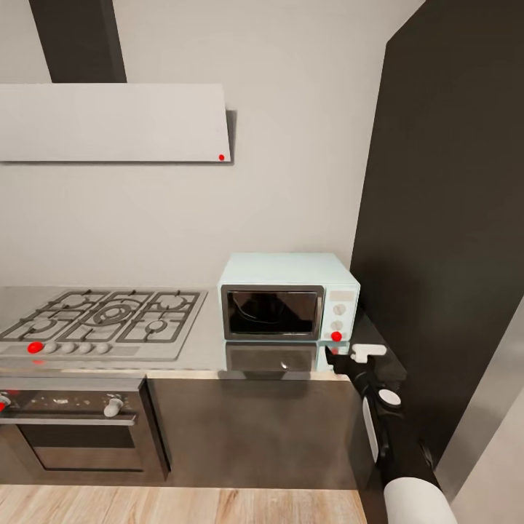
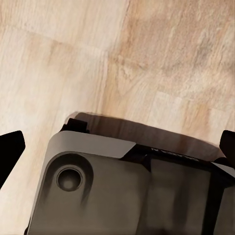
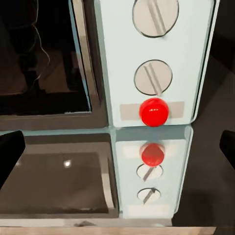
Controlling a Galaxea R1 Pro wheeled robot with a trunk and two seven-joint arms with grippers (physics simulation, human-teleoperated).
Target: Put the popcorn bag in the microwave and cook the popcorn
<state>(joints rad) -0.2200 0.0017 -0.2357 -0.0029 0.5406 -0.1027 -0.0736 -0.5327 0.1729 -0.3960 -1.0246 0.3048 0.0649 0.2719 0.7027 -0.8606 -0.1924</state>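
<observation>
The pale mint-blue microwave [image 1: 289,295] stands on the steel-grey countertop [image 1: 207,353] with its dark glass door [image 1: 271,311] closed. The popcorn bag is out of view; I cannot see through the glass. My right gripper [image 1: 348,351] hovers open just in front of the microwave's lower right corner. The right wrist view looks at the control panel [image 3: 153,58], where the red button [image 3: 153,111] sits under two white knobs, mirrored in the worktop. My right gripper [image 3: 117,152] holds nothing. My left gripper [image 2: 117,149] hangs open over the wood floor [image 2: 161,54], above my own base [image 2: 127,191].
A silver gas hob [image 1: 102,320] with black grates lies left of the microwave, with a built-in oven [image 1: 73,429] below and a hood [image 1: 116,122] above. A tall dark cabinet [image 1: 451,218] rises right beside the microwave and my right arm.
</observation>
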